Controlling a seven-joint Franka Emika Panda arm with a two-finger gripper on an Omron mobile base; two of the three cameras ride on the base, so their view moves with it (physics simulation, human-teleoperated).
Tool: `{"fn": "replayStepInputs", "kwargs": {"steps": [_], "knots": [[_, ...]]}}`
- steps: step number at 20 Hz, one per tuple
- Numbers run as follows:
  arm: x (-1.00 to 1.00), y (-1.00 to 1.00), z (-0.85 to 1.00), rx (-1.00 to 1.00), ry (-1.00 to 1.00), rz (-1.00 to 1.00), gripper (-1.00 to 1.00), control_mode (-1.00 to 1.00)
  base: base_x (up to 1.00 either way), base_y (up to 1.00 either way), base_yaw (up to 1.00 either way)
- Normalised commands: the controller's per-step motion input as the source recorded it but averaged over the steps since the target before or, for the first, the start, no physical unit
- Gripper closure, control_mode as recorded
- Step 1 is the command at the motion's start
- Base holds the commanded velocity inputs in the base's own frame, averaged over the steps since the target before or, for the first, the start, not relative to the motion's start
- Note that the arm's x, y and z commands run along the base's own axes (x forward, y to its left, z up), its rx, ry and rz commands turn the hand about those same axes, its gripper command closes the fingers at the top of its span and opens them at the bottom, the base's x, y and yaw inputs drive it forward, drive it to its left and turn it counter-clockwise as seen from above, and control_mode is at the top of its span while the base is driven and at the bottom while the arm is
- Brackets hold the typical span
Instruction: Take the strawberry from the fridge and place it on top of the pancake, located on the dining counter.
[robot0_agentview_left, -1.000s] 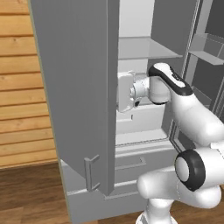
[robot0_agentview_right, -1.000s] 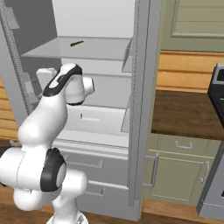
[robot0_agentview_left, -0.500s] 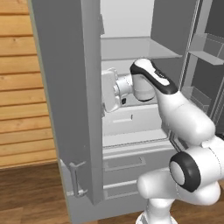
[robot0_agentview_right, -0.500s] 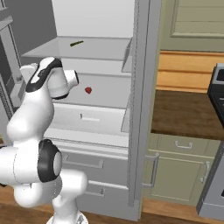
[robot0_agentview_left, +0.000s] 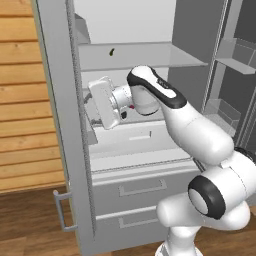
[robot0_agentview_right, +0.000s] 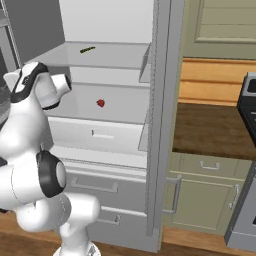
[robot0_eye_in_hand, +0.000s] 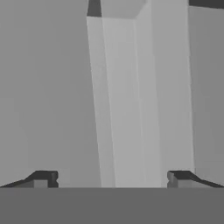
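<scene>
Reaching into the fridge (robot0_agentview_left: 60, 125), the arm aims its empty, wide-spread gripper (robot0_eye_in_hand: 113, 179) away from the strawberry (robot0_agentview_right: 100, 103).

Open shelf room surrounds the strawberry (robot0_agentview_right: 100, 103); nothing blocks it.

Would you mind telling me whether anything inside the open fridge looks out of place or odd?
Nothing stands out. The strawberry sits alone on the fridge's middle shelf, a small dark green item lies flat on the shelf above, and the gripper is open and empty.
</scene>
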Motion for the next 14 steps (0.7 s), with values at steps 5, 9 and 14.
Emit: {"fn": "replayStepInputs", "kwargs": {"steps": [5,9,14], "knots": [[-0.01,0.07,-0.01,-0.01,0.00,0.00,-1.00,-1.00,0.00,0.00,0.00],[0.00,-0.50,0.00,-0.12,0.01,-0.01,-1.00,-1.00,0.00,0.00,0.00],[-0.10,-0.53,0.00,-0.55,0.04,-0.05,-1.00,-1.00,0.00,0.00,0.00]]}}
